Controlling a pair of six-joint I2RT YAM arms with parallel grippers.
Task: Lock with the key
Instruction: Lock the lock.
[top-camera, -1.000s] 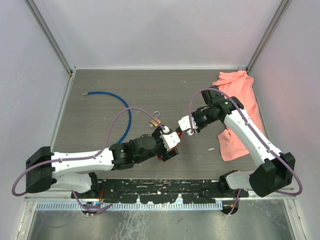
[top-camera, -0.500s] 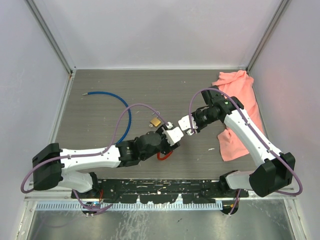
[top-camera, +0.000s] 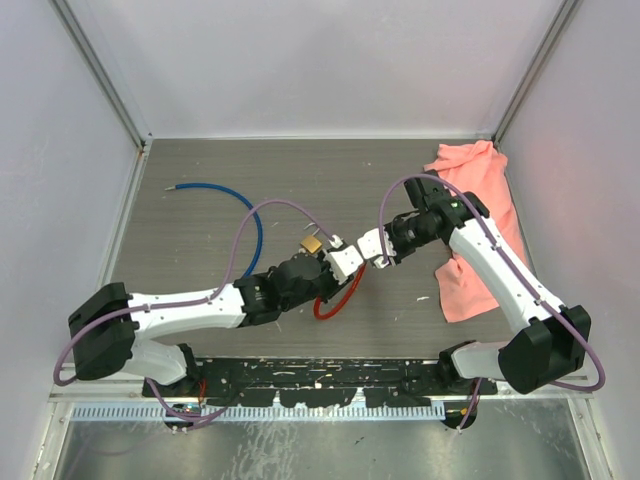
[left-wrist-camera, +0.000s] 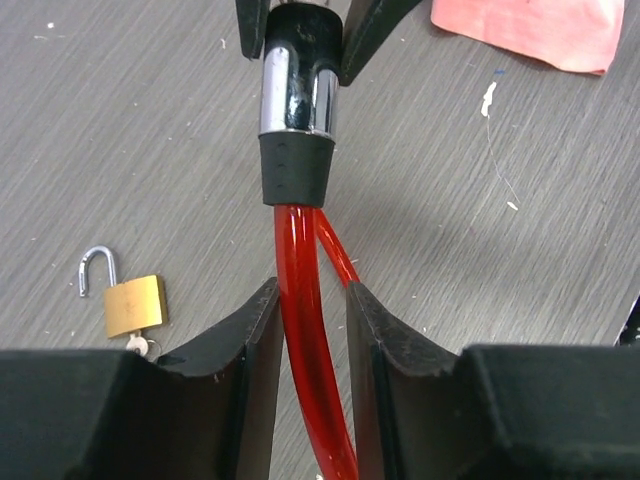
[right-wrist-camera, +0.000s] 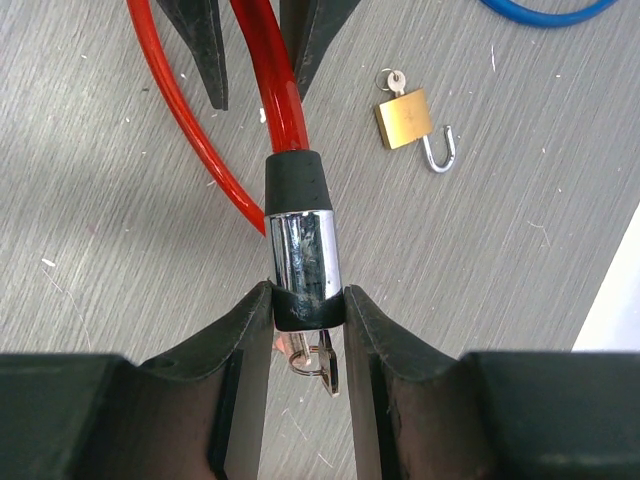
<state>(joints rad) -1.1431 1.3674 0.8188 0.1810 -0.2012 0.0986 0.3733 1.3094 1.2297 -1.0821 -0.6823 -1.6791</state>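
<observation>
**Item 1. Left claw**: well above the counter, nearest the arm bases. Its 2 fingers stand narrowly apart on either side of the red cable. 1 finger lies against the cable and a thin gap shows at the other. Whether the cable is pinched cannot be told.

**Item 2. Red cable:** translucent red sheath. It runs up between the left claw's fingers into the lock barrel. A 2nd strand curves off beside it and forms a loop lying on the counter.

**Item 3. Lock barrel**: chrome sleeve with a black collar at each end, fixed on the end of the red cable. It is held off the counter between the 2 claws, near the counter's middle.

**Item 4. Right claw**: partly closed, both fingers pressed on the black end of the lock barrel farthest from the cable. It has firm hold of the barrel.

**Item 5. Keys**: small metal bunch at the gripped end of the barrel, between the right claw's fingers. Whether 1 is seated in the keyhole cannot be told.

**Item 6. Padlock**: brass body, steel shackle swung open, a small key at its base. It lies flat on the counter just beside the left claw, touching nothing else.

**Item 7. Blue cable**: 1 curved length on the counter's far left.

**Item 8. Pink cloth**: crumpled along the right side, reaching the far right corner, partly under the right arm.
</observation>
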